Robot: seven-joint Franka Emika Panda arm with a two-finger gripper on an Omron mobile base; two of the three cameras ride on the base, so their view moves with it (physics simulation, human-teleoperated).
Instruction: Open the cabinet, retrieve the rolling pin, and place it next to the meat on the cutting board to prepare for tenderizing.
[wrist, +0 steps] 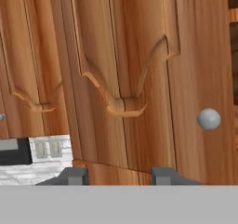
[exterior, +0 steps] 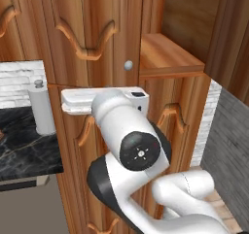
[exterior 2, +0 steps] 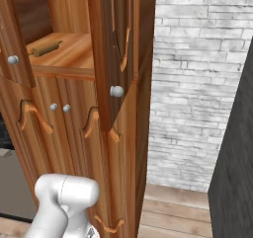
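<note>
My tool (wrist: 116, 175) has its tips apart, gripping nothing, before the cabinet (wrist: 139, 69) door's knob (wrist: 208, 118). The rolling pin (exterior 2: 46, 48) lies on the opened shelf (exterior 2: 69, 54); a paper-towel roll (exterior: 41, 109) stands on the worktop (exterior: 24, 145).

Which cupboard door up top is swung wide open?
The right upper door of the cabinet stands swung out, edge toward us, baring the shelf with the rolling pin. The left upper door is only partly open.
</note>
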